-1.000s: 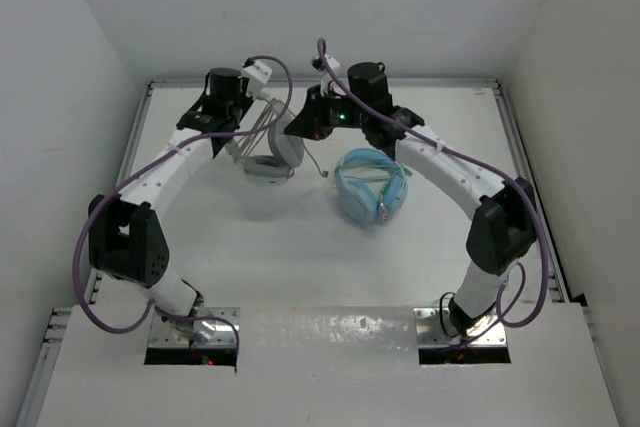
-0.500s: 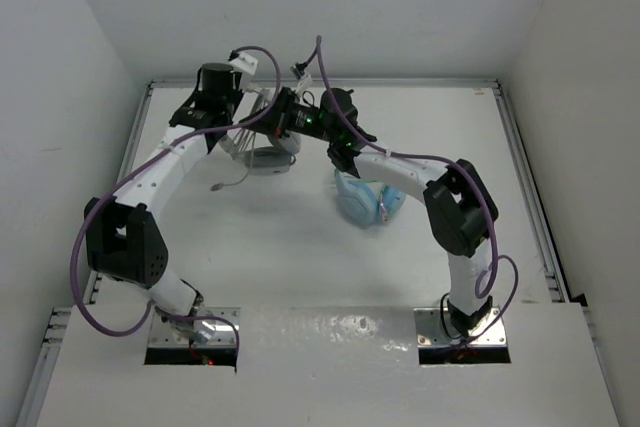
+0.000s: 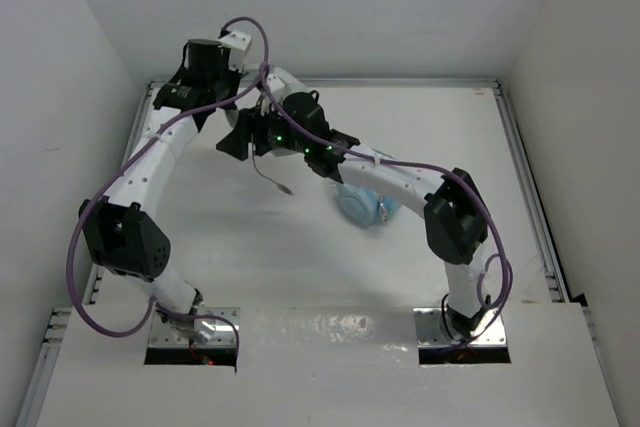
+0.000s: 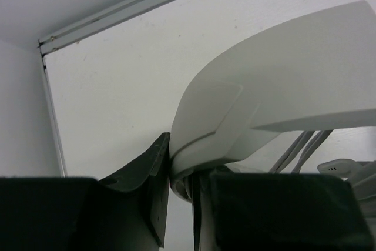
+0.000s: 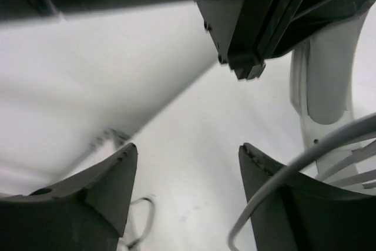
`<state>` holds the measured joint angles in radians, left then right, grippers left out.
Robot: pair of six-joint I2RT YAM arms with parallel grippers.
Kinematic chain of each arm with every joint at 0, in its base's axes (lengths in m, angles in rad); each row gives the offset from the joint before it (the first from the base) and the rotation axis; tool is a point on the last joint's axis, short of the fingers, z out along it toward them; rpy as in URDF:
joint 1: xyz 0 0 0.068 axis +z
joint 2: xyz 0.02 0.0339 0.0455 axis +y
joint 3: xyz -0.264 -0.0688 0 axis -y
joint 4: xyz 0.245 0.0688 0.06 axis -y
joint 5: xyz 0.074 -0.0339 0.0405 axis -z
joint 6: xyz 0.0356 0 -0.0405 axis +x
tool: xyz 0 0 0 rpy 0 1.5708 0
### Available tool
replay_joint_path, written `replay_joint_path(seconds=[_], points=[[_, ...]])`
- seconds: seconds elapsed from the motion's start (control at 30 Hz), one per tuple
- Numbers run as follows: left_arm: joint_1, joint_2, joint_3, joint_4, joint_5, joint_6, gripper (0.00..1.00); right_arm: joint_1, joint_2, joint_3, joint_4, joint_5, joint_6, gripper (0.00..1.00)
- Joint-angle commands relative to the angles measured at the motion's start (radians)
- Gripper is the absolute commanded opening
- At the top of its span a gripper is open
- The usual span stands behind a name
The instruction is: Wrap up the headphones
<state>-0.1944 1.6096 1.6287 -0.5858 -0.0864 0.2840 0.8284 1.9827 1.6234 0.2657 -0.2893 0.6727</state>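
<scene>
Holding the headphones (image 4: pixel 282 80) up at the far left of the table (image 3: pixel 300 247), my left gripper (image 4: pixel 179 168) is pressed together on the pale headband, which arcs out of the jaws to the right in the left wrist view. My right gripper (image 5: pixel 188 151) is close by, just beside the left one, its jaws spread with nothing between them. The cable (image 5: pixel 296 161) sweeps past its right finger (image 5: pixel 276 204) but is not pinched. Several thin strands run together near the band, so I judge some turns of the wrap are already on. The loose tail hangs below the two grippers in the top view and ends in the plug (image 3: pixel 287 189), which sits over bare table; I cannot tell whether it touches. So the step in hand, as I read it, is the gap between two pulls: the left holds the frame steady while the right is free to take the cable anew. The next move calls for closing the right jaws on the slack close to the band, not far down the tail, then leading it round without knocking my left fingers. The blue case lies under my right arm and should be left alone.
</scene>
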Motion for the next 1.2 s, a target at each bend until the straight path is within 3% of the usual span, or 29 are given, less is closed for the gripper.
replay_joint_path(seconds=[0.0, 0.13, 0.17, 0.27, 0.53, 0.57, 0.6, 0.63, 0.67, 0.7, 0.73, 0.9, 1.03, 1.17], points=[[0.012, 0.015, 0.082, 0.0, 0.092, -0.077, 0.0, 0.008, -0.05, -0.011, -0.135, 0.1, -0.214, 0.7], [0.052, 0.085, 0.175, -0.084, 0.209, -0.103, 0.0, 0.072, -0.123, -0.095, -0.21, 0.191, -0.395, 0.9], [0.062, 0.119, 0.203, -0.107, 0.229, -0.111, 0.0, 0.084, -0.148, -0.106, -0.226, 0.2, -0.428, 0.99], [0.089, 0.142, 0.261, -0.151, 0.278, -0.124, 0.0, 0.12, -0.198, -0.178, -0.238, 0.194, -0.527, 0.99], [0.089, 0.167, 0.278, -0.189, 0.215, -0.063, 0.0, 0.124, -0.392, -0.42, -0.197, -0.006, -0.677, 0.98], [0.089, 0.176, 0.29, -0.221, 0.209, -0.046, 0.0, 0.124, -0.419, -0.436, -0.206, -0.045, -0.726, 0.9], [0.087, 0.185, 0.302, -0.233, 0.202, -0.02, 0.0, 0.126, -0.474, -0.451, -0.23, -0.047, -0.783, 0.53], [0.087, 0.191, 0.309, -0.238, 0.174, -0.01, 0.0, 0.126, -0.502, -0.473, -0.233, -0.022, -0.785, 0.35], [0.087, 0.188, 0.307, -0.229, 0.159, 0.001, 0.0, 0.124, -0.528, -0.482, -0.233, 0.081, -0.776, 0.3], [0.085, 0.184, 0.303, -0.223, 0.146, 0.018, 0.0, 0.121, -0.553, -0.488, -0.233, 0.14, -0.78, 0.39], [0.084, 0.178, 0.3, -0.218, 0.12, 0.026, 0.0, 0.121, -0.582, -0.493, -0.23, 0.195, -0.789, 0.66], [0.059, 0.182, 0.322, -0.233, 0.091, 0.063, 0.0, 0.1, -0.529, -0.389, -0.262, 0.473, -0.811, 0.91], [0.036, 0.188, 0.323, -0.255, 0.064, 0.08, 0.0, 0.058, -0.417, -0.211, -0.31, 0.527, -0.777, 0.99], [0.029, 0.187, 0.315, -0.266, 0.065, 0.084, 0.0, -0.029, -0.264, -0.048, -0.358, 0.487, -0.699, 0.99]])
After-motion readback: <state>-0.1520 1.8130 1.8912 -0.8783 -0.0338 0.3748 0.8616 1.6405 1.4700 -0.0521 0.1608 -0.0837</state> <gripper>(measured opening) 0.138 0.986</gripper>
